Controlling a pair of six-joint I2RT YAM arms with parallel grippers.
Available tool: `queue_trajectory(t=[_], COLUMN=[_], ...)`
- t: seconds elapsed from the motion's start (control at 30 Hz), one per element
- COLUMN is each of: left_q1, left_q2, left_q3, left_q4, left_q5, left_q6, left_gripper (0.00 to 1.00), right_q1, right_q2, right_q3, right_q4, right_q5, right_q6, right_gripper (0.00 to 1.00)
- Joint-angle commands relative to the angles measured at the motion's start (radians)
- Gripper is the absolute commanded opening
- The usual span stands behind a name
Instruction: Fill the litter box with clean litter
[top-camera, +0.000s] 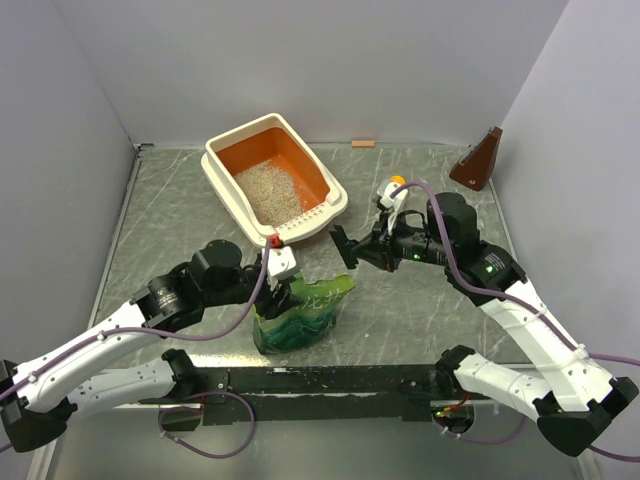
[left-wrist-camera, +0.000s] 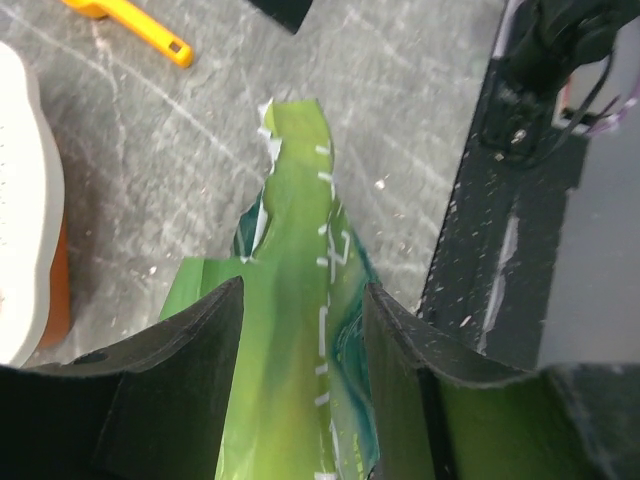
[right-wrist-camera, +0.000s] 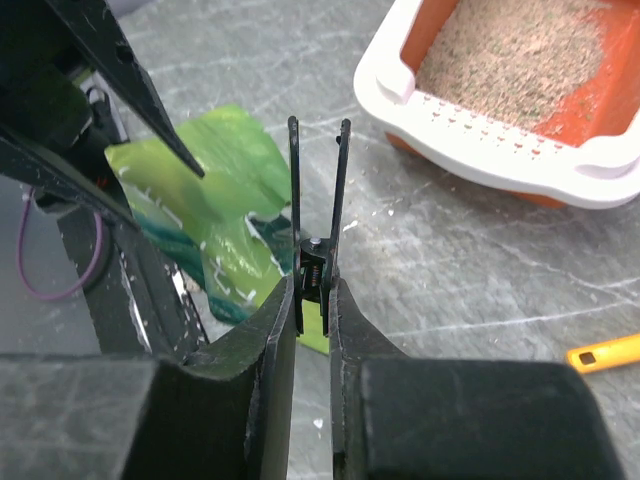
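Note:
The litter box (top-camera: 222, 180), cream rim and orange walls, lies at the back of the table, its slotted end (right-wrist-camera: 480, 150) toward the arms. Clean litter (top-camera: 270, 190) covers part of its floor (right-wrist-camera: 520, 45). A crinkled green bag (top-camera: 305, 315) stands in front of it. My left gripper (top-camera: 283, 288) is closing on the bag's upper part, the bag (left-wrist-camera: 295, 300) running between its fingers (left-wrist-camera: 303, 290). My right gripper (top-camera: 362, 250) is shut on a black spring clip (right-wrist-camera: 318, 190), held just right of the bag (right-wrist-camera: 225, 170) and above the table.
A yellow-orange scoop (left-wrist-camera: 130, 22) lies on the table beyond the bag, and its handle (right-wrist-camera: 605, 352) shows right of the clip. A brown wedge-shaped object (top-camera: 480, 160) stands at the back right. The black base rail (top-camera: 330, 380) runs along the near edge.

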Motion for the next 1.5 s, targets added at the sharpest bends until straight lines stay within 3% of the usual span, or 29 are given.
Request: queue_trajectory(t=[0.0,0.67,0.9,1.0,1.47], left_q1=[-0.045,-0.116,-0.116,-0.116,-0.122], left_q2=[-0.027,0.023,0.071,0.100,0.080], left_q3=[-0.035,-0.063,-0.066,-0.070,-0.078], left_q4=[-0.012,-0.079,-0.076,-0.072,-0.067], left_q5=[-0.134,-0.220,-0.215,-0.218,-0.209], left_q6=[0.047,0.036,0.027,0.022,0.001], left_gripper=[0.55,0.47,0.19,0.01,0.01], right_q1=[-0.007,0.042,0.077,0.077,0.077], right_q2=[0.005,0.132,0.146,0.142,0.226], right_q3=[0.056,0.168,0.152,0.132,0.088], right_q4=[-0.061,-0.215,-0.213,-0.199,-0.151], right_q5=[-0.042,-0.160,-0.190,-0.221,-0.331], right_q6=[-0.053,-0.188,-0.261,-0.313,-0.544], right_gripper=[0.00,0.00,0.00,0.00,0.00])
